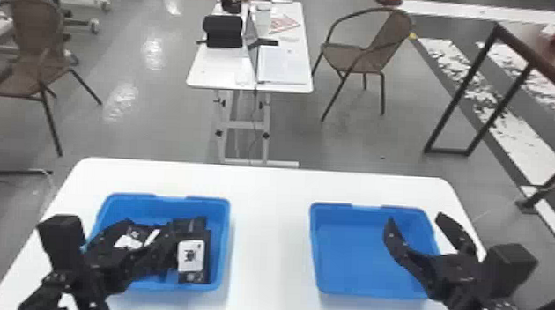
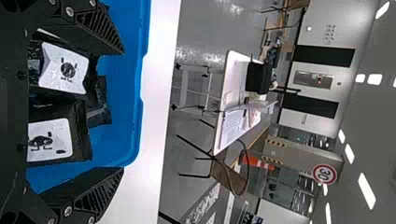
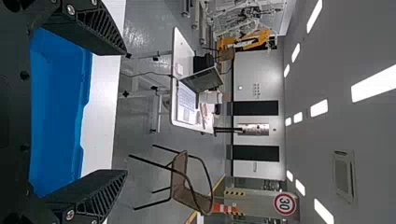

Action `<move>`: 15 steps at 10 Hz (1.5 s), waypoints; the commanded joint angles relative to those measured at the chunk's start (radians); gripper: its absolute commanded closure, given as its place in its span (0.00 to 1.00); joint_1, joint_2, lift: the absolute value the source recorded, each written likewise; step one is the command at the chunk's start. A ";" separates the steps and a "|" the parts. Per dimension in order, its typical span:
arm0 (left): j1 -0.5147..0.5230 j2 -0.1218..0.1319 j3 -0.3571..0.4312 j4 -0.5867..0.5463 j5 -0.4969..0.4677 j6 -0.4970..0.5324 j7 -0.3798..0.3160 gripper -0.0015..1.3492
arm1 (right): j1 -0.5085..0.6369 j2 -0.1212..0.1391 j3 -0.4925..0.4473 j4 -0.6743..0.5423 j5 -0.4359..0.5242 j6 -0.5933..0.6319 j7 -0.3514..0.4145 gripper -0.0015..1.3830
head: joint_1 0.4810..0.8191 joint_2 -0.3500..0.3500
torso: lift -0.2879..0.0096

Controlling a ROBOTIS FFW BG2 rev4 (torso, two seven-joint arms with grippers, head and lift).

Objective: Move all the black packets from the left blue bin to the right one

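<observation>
My left gripper (image 1: 148, 236) is over the left blue bin (image 1: 224, 247), where several black packets with white labels lie; one packet (image 1: 191, 256) is by the bin's right wall. In the left wrist view the left gripper (image 2: 122, 112) is wide open, with a labelled packet (image 2: 51, 140) and others beyond its fingers, not held. My right gripper (image 1: 413, 216) is parked open at the right side of the right blue bin (image 1: 352, 256), which has a bare floor. The right wrist view shows the right gripper (image 3: 126, 112) with its fingers apart and the blue bin (image 3: 58, 112) beyond.
Both bins stand on a white table (image 1: 269, 236), with a wide strip of tabletop between them. Past its far edge are a second white table (image 1: 222, 75) with a laptop and papers, and brown chairs (image 1: 368, 58) on the floor.
</observation>
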 commanded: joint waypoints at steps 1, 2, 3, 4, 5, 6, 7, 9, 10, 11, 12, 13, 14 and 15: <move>-0.028 0.005 0.005 0.044 -0.004 0.055 0.000 0.11 | -0.001 0.001 0.003 0.006 -0.009 0.001 0.000 0.08 | 0.63 0.40 | 0.97; -0.050 0.009 0.011 0.071 -0.033 0.099 0.001 0.11 | -0.002 0.001 0.003 0.006 -0.011 0.003 0.000 0.08 | 0.63 0.41 | 0.97; -0.076 0.011 0.018 0.102 -0.055 0.122 0.001 0.11 | -0.004 0.001 0.003 0.006 -0.013 0.003 0.001 0.08 | 0.63 0.42 | 0.97; -0.102 0.012 0.025 0.134 -0.064 0.141 0.000 0.11 | -0.004 0.001 0.003 0.006 -0.016 0.003 0.001 0.08 | 0.63 0.43 | 0.97; -0.128 0.014 0.029 0.170 -0.072 0.167 0.000 0.12 | -0.005 0.001 0.003 0.006 -0.017 0.003 0.001 0.08 | 0.63 0.44 | 0.97; -0.157 0.015 0.032 0.211 -0.073 0.176 0.000 0.12 | -0.007 0.001 0.003 0.007 -0.019 0.004 0.001 0.08 | 0.63 0.44 | 0.97; -0.185 0.017 0.032 0.254 -0.070 0.179 0.000 0.12 | -0.008 0.001 0.003 0.007 -0.020 0.004 0.001 0.08 | 0.63 0.45 | 0.97; -0.229 0.028 0.026 0.328 -0.073 0.200 -0.002 0.12 | -0.016 0.001 0.003 0.012 -0.022 0.004 0.006 0.08 | 0.63 0.45 | 0.97; -0.248 0.040 0.020 0.357 -0.079 0.228 -0.003 0.12 | -0.017 0.001 0.003 0.013 -0.022 0.004 0.007 0.08 | 0.63 0.45 | 0.97; -0.258 0.046 0.018 0.375 -0.092 0.237 -0.003 0.12 | -0.017 0.001 0.003 0.015 -0.025 0.004 0.009 0.08 | 0.63 0.45 | 0.97; -0.275 0.046 0.023 0.404 -0.102 0.237 -0.003 0.13 | -0.014 0.001 0.003 0.016 -0.026 0.004 0.009 0.08 | 0.63 0.45 | 0.97; -0.304 0.048 0.023 0.450 -0.112 0.236 -0.003 0.15 | -0.014 0.001 0.003 0.016 -0.029 0.004 0.009 0.08 | 0.63 0.46 | 0.97; -0.337 0.055 0.018 0.499 -0.116 0.233 -0.009 0.22 | -0.014 0.001 0.003 0.018 -0.031 0.004 0.010 0.08 | 0.63 0.46 | 0.97; -0.370 0.066 0.011 0.550 -0.116 0.233 -0.015 0.36 | -0.016 0.001 0.003 0.019 -0.033 0.004 0.012 0.08 | 0.63 0.46 | 0.97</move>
